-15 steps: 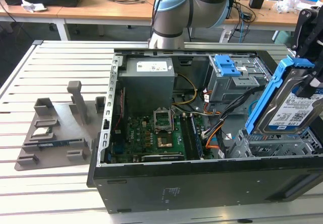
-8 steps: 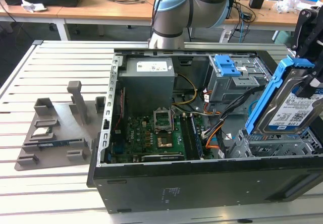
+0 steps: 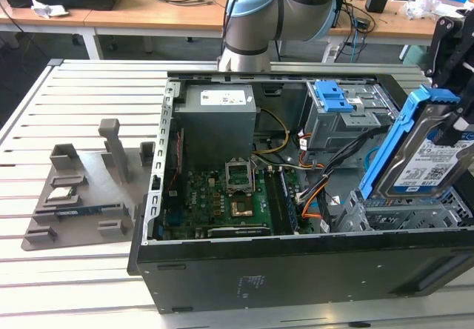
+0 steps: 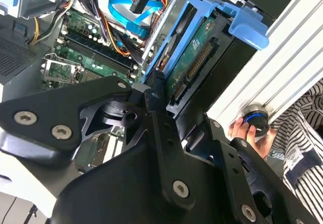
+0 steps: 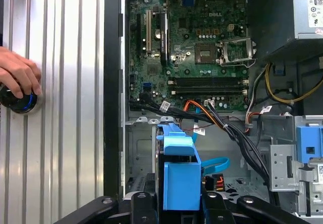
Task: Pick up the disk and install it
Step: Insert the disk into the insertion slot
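The disk (image 3: 424, 164) is a silver drive with a white-and-blue label in a bright blue carrier (image 3: 391, 147). It stands tilted on edge above the metal drive bay (image 3: 404, 214) at the exterior view's right end of the open computer case (image 3: 296, 270). My gripper (image 3: 449, 130) is shut on the disk from above. In the second wrist view the disk (image 4: 194, 57) shows its green board side between the black fingers (image 4: 156, 90). In the first wrist view the carrier (image 5: 179, 176) sits between the fingers (image 5: 144, 204) over the bay.
Inside the case lie the motherboard (image 3: 229, 195), power supply (image 3: 215, 118), a drive cage with a blue latch (image 3: 332, 98) and loose orange and blue cables (image 5: 202, 108). A grey fixture (image 3: 81, 188) sits at the exterior view's left. A person's hand (image 5: 17, 75) rests on a black knob.
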`<state>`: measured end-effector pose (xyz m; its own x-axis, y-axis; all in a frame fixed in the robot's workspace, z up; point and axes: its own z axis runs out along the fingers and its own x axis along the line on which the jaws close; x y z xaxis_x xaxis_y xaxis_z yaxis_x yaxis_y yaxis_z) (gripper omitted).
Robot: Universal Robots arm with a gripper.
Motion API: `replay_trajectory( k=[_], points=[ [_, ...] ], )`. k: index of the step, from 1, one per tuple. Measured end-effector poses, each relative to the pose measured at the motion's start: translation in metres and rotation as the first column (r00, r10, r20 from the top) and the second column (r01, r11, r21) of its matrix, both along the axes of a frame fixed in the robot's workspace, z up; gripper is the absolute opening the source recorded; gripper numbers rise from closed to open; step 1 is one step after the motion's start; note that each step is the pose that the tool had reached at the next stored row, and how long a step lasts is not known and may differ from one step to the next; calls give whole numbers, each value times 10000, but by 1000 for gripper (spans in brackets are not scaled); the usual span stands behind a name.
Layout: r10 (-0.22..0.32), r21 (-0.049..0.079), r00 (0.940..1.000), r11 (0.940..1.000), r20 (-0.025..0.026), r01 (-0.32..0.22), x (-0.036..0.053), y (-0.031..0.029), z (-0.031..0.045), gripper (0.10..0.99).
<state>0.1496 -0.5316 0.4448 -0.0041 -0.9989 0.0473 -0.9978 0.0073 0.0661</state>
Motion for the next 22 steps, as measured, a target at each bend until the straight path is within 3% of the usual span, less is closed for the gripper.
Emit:
replay_trajectory(
  k=[2,10,22],
  points=[
    [81,0,10000,10000,0,-81,0,0,-12,369],
    [126,0,9999,9999,0,-126,0,7,-181,369],
    [125,2,9999,9999,0,-125,0,7,-310,369]
  ],
)
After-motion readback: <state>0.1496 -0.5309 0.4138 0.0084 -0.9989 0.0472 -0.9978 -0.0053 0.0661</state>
